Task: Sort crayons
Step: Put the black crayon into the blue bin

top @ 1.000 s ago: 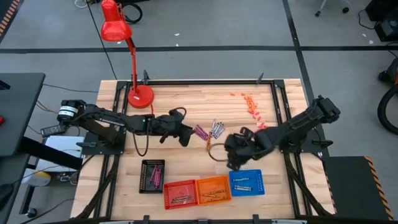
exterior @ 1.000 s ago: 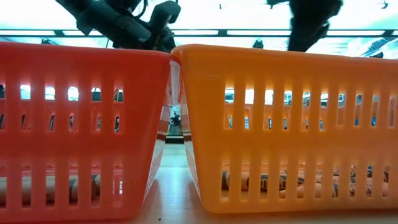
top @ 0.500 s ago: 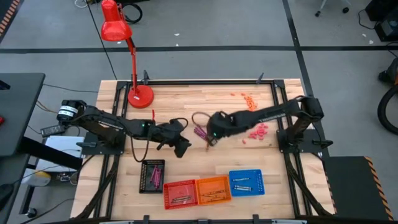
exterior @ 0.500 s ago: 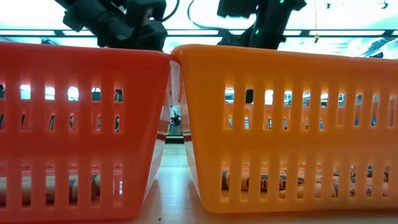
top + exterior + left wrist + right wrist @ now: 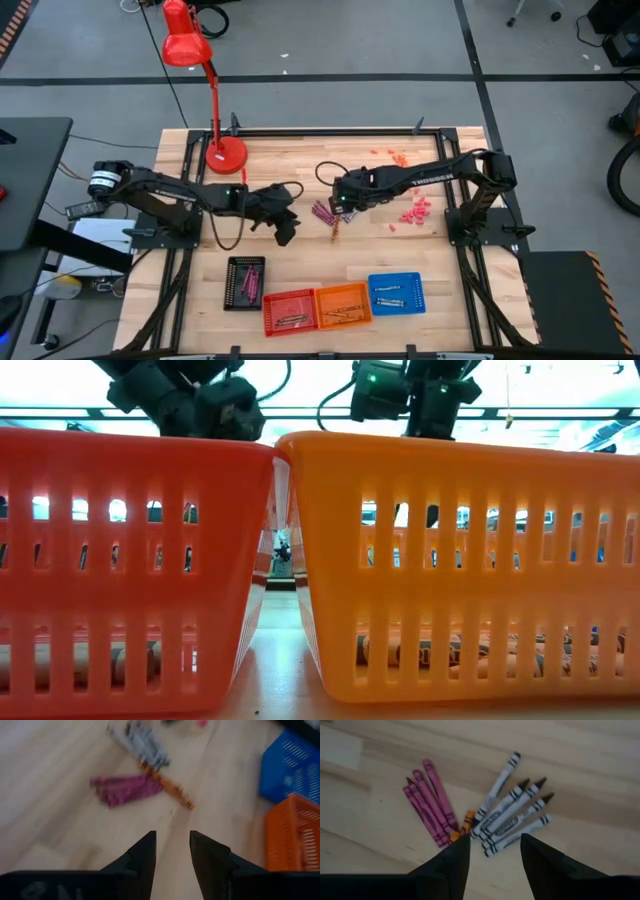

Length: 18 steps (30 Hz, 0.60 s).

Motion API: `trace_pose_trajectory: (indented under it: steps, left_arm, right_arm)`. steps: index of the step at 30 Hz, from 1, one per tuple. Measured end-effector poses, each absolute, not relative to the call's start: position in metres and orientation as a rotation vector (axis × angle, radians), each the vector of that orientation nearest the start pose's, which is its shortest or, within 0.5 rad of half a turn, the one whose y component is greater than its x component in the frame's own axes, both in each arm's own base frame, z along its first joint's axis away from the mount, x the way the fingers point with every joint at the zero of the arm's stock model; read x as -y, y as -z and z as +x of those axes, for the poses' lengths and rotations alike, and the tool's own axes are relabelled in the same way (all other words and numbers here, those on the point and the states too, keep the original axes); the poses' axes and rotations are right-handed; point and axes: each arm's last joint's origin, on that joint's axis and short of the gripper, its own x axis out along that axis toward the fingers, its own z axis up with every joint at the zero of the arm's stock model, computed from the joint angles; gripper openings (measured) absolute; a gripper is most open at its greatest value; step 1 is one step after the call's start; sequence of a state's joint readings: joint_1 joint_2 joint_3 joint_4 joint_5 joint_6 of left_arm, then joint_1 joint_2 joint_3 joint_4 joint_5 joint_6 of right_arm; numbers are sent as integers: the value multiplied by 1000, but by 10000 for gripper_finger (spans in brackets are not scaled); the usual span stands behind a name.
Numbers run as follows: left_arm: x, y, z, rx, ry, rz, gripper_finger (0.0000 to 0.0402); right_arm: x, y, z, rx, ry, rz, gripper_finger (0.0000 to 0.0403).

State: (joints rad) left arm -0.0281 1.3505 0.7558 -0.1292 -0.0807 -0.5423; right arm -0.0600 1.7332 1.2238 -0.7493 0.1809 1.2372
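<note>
A grey floor (image 5: 330,40) crossed by dark tape lines surrounds the table, with a dark desk (image 5: 25,180) at the frame's left edge.

Right claw (image 5: 490,851) partly hides the orange crayon (image 5: 462,826).

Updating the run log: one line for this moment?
right gripper: open over grey crayons | left gripper: open, empty, beside pile | baskets: partly filled

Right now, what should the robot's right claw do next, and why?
Probably lower straight down and close on one grey-white crayon. The right gripper hangs open just above the fanned pile, those crayons lie nearest between its fingers, and nothing is held yet.
</note>
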Motion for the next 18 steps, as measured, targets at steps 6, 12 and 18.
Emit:
trace_pose_trajectory:
  steps: [6,12,18]
  left_arm:
    - [-11,-227,261,-630,-262,-408,130]
    - [-24,-239,257,-556,-283,-391,130]
    - [-25,-239,256,-550,-301,-442,130]
  right_arm:
    - [15,-189,327,-968,968,995,181]
    - [15,-172,318,-918,1066,1063,181]
    - [15,-160,317,-818,1097,1186,180]
